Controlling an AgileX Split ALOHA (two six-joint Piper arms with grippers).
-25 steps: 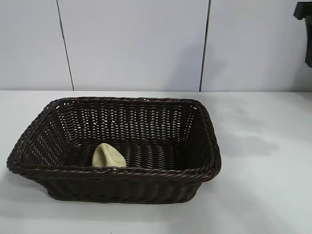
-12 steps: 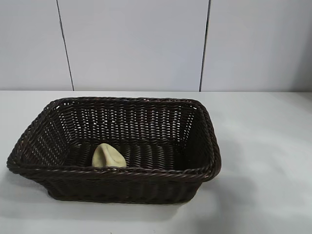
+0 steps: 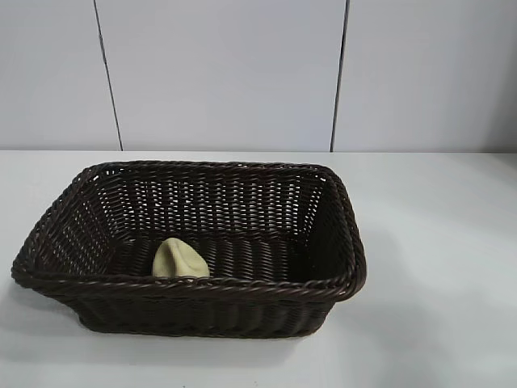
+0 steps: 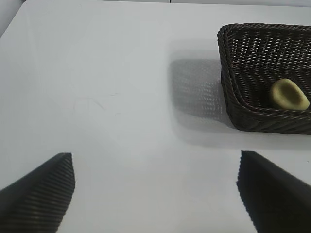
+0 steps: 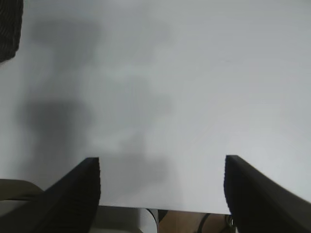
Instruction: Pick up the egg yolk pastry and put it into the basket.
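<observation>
Your left gripper (image 4: pixel 155 194) hangs tilted down over bare white counter (image 4: pixel 97 97), its jaws spread wide with nothing between them. Your right gripper (image 5: pixel 163 187) also points down at bare counter near the edge, jaws spread and empty. Past the left jaws you see the large dark brown woven wicker basket (image 4: pixel 228 92) well off to one side, with the small pale cream-yellow dented egg yolk pastry (image 4: pixel 288 94) lying inside it. The exterior view shows neither arm; there the pastry (image 3: pixel 179 259) rests on the basket (image 3: pixel 347 242) floor against the near wall, toward that view's left. The right wrist view catches only a dark corner of wicker.
</observation>
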